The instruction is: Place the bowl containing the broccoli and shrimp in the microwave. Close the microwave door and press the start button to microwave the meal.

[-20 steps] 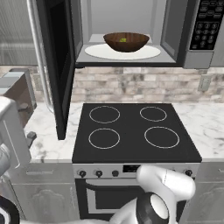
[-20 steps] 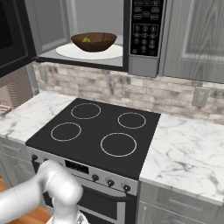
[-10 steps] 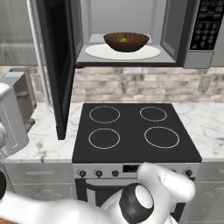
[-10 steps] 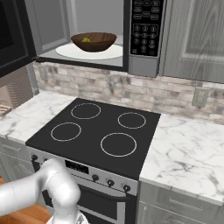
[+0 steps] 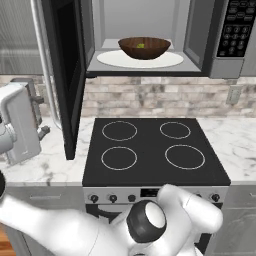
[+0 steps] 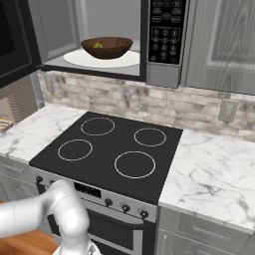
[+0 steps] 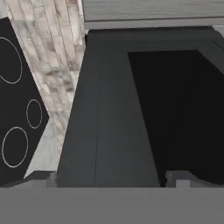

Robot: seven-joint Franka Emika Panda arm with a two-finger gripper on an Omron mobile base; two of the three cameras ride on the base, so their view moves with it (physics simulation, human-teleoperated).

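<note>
**Open jaws face the door's outer side**

In the hand view our gripper (image 7: 109, 177) stands with its two fingertips wide apart and nothing between them, looking straight onto the microwave door (image 7: 109, 113), grey frame and black glass just ahead. The door hangs swung out to the left of the microwave (image 5: 150, 37), its long axis upright, hinged on the cavity's left edge. We judge the closing push must drive it rightward toward the cavity. Inside, the bowl (image 5: 144, 47) sits on the white turntable, the broccoli (image 5: 141, 45) in it; we cannot make out the shrimp.
</note>
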